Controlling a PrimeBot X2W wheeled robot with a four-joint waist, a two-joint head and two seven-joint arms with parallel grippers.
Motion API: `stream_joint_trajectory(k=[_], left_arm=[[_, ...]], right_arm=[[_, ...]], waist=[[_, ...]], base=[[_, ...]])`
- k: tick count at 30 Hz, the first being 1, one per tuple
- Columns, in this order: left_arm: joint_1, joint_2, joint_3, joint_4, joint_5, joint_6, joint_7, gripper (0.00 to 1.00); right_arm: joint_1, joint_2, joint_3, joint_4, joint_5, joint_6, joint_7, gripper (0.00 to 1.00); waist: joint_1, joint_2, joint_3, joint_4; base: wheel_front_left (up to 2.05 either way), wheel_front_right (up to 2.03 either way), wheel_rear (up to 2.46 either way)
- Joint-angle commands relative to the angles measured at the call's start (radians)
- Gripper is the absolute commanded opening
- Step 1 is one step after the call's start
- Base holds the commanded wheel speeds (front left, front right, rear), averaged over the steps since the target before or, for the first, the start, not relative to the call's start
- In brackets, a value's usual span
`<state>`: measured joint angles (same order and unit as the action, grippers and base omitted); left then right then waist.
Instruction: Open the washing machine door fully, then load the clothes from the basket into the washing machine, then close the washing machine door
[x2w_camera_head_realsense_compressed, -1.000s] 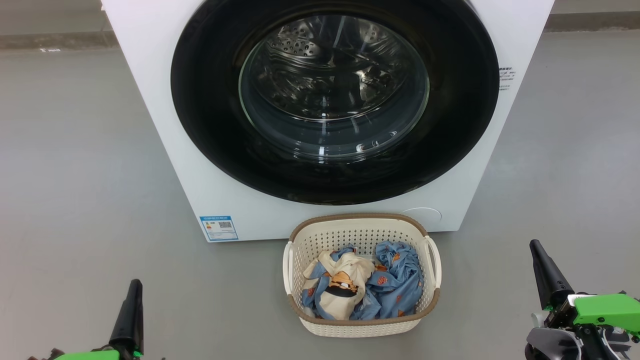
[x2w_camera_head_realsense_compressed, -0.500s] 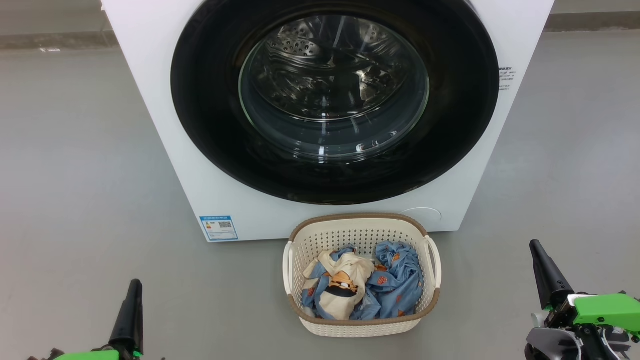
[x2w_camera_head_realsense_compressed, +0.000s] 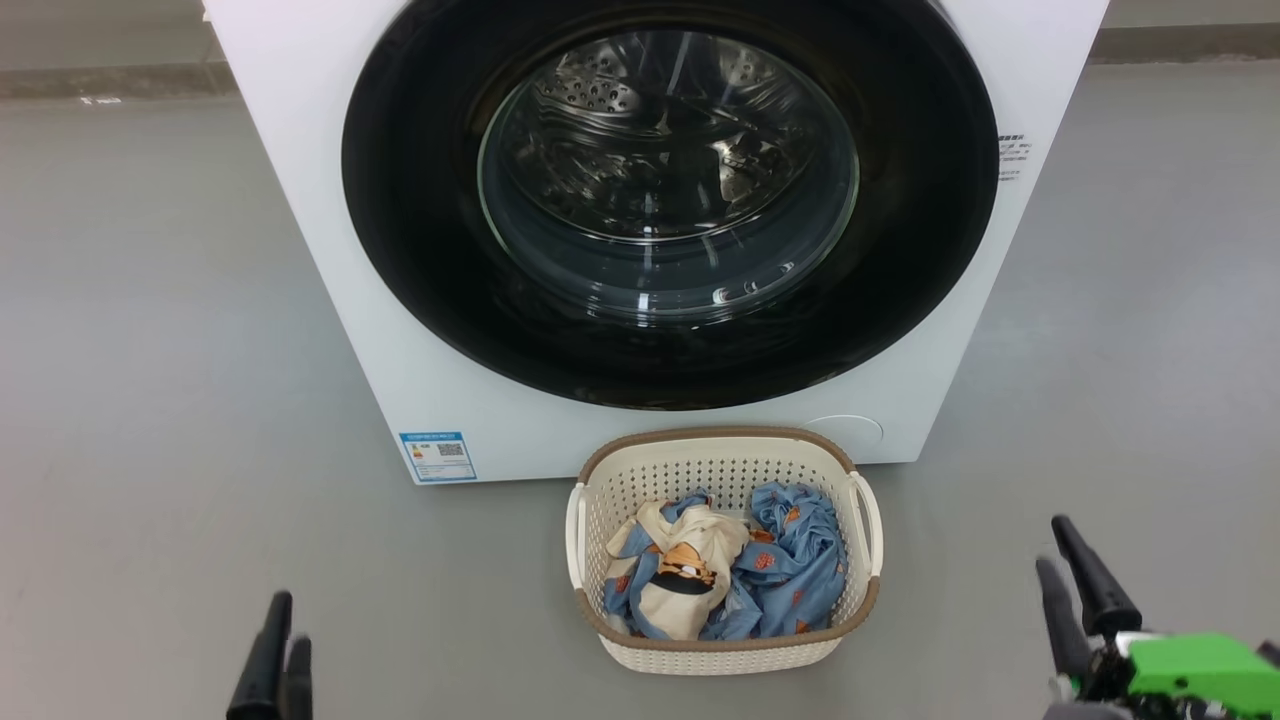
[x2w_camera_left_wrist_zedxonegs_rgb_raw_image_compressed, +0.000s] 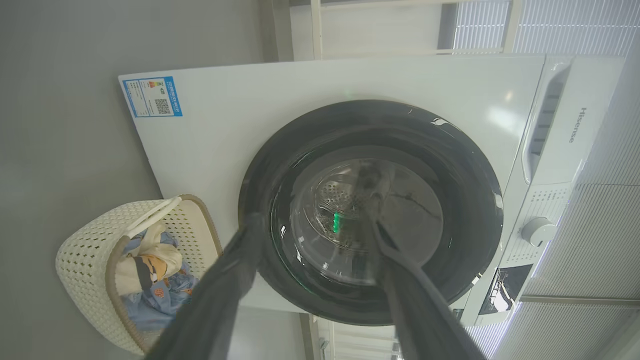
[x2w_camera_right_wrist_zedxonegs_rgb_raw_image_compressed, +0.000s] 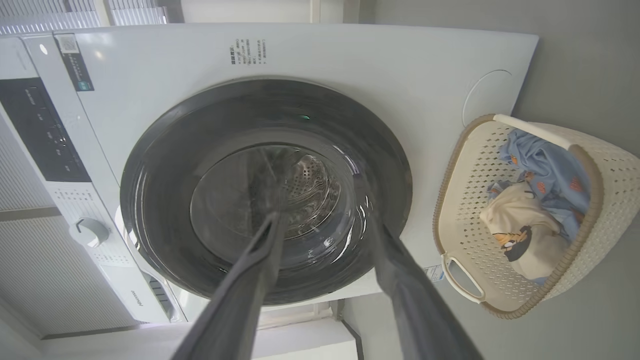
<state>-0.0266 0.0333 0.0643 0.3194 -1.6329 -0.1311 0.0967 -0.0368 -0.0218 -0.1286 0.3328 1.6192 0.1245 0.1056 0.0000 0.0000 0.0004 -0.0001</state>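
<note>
My left fingers (x2w_camera_head_realsense_compressed: 266, 655) and right fingers (x2w_camera_head_realsense_compressed: 1098, 585) both stand parted and hold nothing, high above the grey floor (x2w_camera_head_realsense_compressed: 150, 350) on either side of the basket (x2w_camera_head_realsense_compressed: 720, 655), where the clothes (x2w_camera_head_realsense_compressed: 790, 570) lie heaped just before the washing machine (x2w_camera_head_realsense_compressed: 300, 150), whose door (x2w_camera_head_realsense_compressed: 420, 200) is shut.

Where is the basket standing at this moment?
In the head view the basket stands on the grey floor, low and central, just before the washing machine, below its closed door.
</note>
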Motion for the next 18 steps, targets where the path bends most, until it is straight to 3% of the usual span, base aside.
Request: stream_joint_trajectory(k=[1,7,18], left_arm=[[-0.005,0.001,0.000,-0.008,0.000,0.000,-0.002,1.00],[-0.006,0.002,-0.001,-0.020,0.007,0.000,-0.019,1.00],[-0.006,0.014,-0.011,-0.049,0.053,0.000,-0.051,1.00]], right_arm=[[-0.006,-0.002,0.000,-0.007,0.000,0.000,-0.001,1.00],[-0.009,-0.003,0.006,-0.016,-0.003,0.000,-0.014,1.00],[-0.017,-0.020,0.032,-0.025,-0.056,0.001,-0.052,1.00]], waist=[[0.0000,0.0000,0.001,0.000],[0.0016,0.0000,-0.001,0.001],[0.0000,0.0000,0.002,0.003]], base=[[0.00,0.00,0.00],[0.00,0.00,0.00],[0.00,0.00,0.00]])
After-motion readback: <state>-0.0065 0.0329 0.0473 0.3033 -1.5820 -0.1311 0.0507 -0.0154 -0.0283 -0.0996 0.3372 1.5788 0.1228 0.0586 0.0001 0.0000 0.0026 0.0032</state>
